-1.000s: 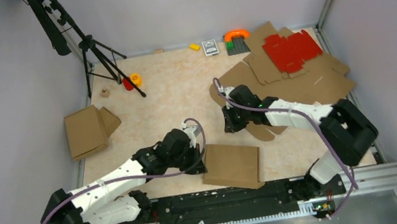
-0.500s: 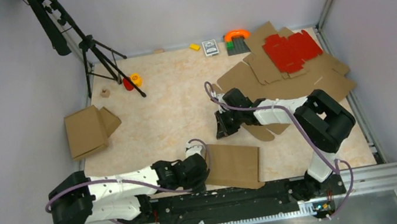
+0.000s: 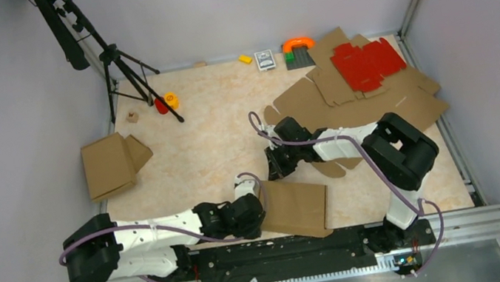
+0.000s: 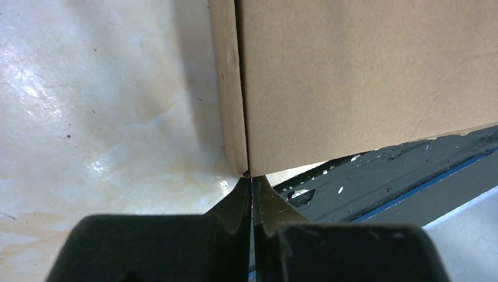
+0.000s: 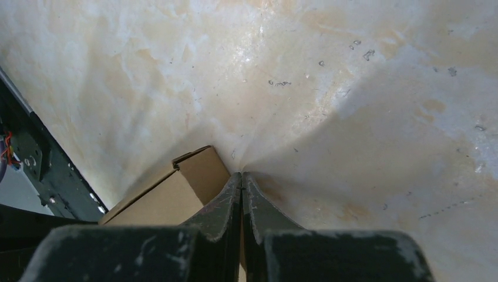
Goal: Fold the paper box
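The paper box (image 3: pixel 295 209) lies folded into a flat brown packet near the table's front edge. It fills the upper right of the left wrist view (image 4: pixel 364 76), and one corner shows in the right wrist view (image 5: pixel 170 194). My left gripper (image 3: pixel 259 210) is shut, its tips (image 4: pixel 251 176) touching the box's near left corner with nothing between them. My right gripper (image 3: pixel 273 173) is shut too, its tips (image 5: pixel 241 174) down at the bare tabletop just beyond the box's far left corner, apart from the box.
A pile of flat brown cardboard (image 3: pixel 376 103) with a red die-cut sheet (image 3: pixel 366 62) covers the back right. Another folded brown box (image 3: pixel 110 164) sits at the left edge. A black tripod (image 3: pixel 117 63) stands back left, with small toys (image 3: pixel 166 102) by it. The dark front rail (image 3: pixel 285 248) borders the table.
My right gripper has shut and slid left and forward, off the cardboard pile's edge. My left arm has dropped low along the front, its shut gripper staying at the box's left side.
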`<action>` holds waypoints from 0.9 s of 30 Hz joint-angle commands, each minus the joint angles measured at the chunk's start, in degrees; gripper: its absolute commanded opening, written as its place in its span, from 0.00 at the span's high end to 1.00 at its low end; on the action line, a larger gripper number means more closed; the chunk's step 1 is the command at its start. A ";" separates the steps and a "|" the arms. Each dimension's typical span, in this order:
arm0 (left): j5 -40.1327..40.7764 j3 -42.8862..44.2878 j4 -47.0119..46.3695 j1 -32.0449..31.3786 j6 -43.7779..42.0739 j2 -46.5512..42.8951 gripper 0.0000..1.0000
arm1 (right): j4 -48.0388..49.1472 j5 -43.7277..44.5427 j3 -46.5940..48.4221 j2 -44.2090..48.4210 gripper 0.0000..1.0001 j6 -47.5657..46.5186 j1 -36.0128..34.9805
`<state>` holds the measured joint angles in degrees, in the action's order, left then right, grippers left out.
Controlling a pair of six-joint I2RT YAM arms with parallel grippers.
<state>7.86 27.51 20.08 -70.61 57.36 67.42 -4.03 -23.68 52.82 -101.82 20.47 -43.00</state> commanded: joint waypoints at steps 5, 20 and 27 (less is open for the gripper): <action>9.80 -5.25 -14.06 0.30 -7.04 2.30 1.00 | -0.42 -6.48 0.96 -2.29 1.00 -3.74 -3.56; 17.50 -0.88 -16.82 0.30 -18.58 13.44 1.00 | -3.42 -13.02 1.20 -2.07 1.00 -8.29 -4.64; 21.46 1.42 -11.10 0.30 -19.58 6.63 1.00 | -5.45 -15.58 3.13 -1.36 1.00 -8.25 -4.62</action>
<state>10.44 28.29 0.86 -72.93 42.87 76.27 0.40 -26.28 55.27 -102.91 11.07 -43.40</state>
